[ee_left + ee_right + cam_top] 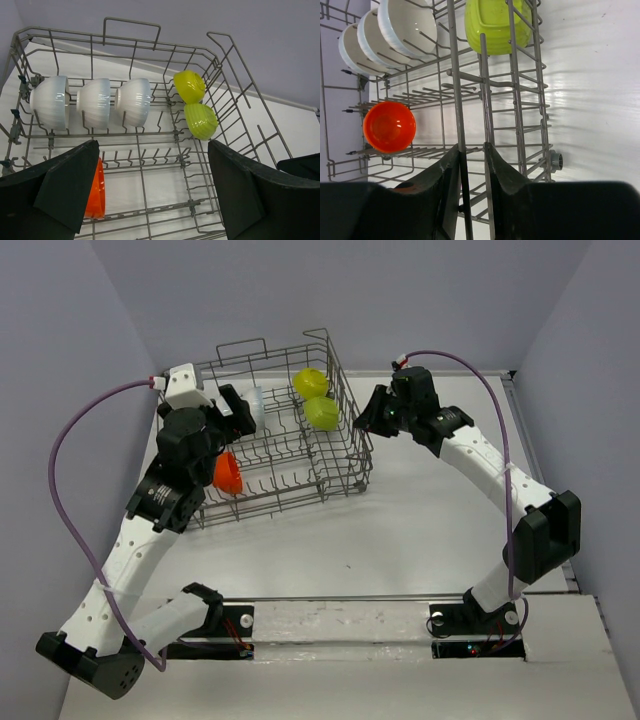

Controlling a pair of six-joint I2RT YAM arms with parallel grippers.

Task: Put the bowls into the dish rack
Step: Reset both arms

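From the overhead camera I see the dish rack point(345, 455) sitting skewed on the tabletop point(420, 530), far and left of centre, with one of my arms at each side of it. The left claw point(243, 410) hangs over the rack's left half, close to the orange bowl point(228, 473), which stands on edge among the front tines. The right claw point(362, 420) is at the rack's right wall, placed there, I judge, to keep the basket from sliding while bowls go in. Through the left wrist camera that claw point(153, 165) is spread wide and holds nothing, and the orange bowl point(96, 190) sits below it, just beside one finger. Three white bowls point(95, 102) line the far row on edge, each propped by tines so it drains and cannot roll. Two green bowls point(201, 121) nest one behind the other toward the far right corner. Through the right wrist camera the right claw point(471, 160) is parted only a little, straddling the wires of the rack's side. I see gaps beside them, so I read it as a loose straddle rather than a pinch. No bowl lies loose on the tabletop in any view, so I judge the loading essentially complete.
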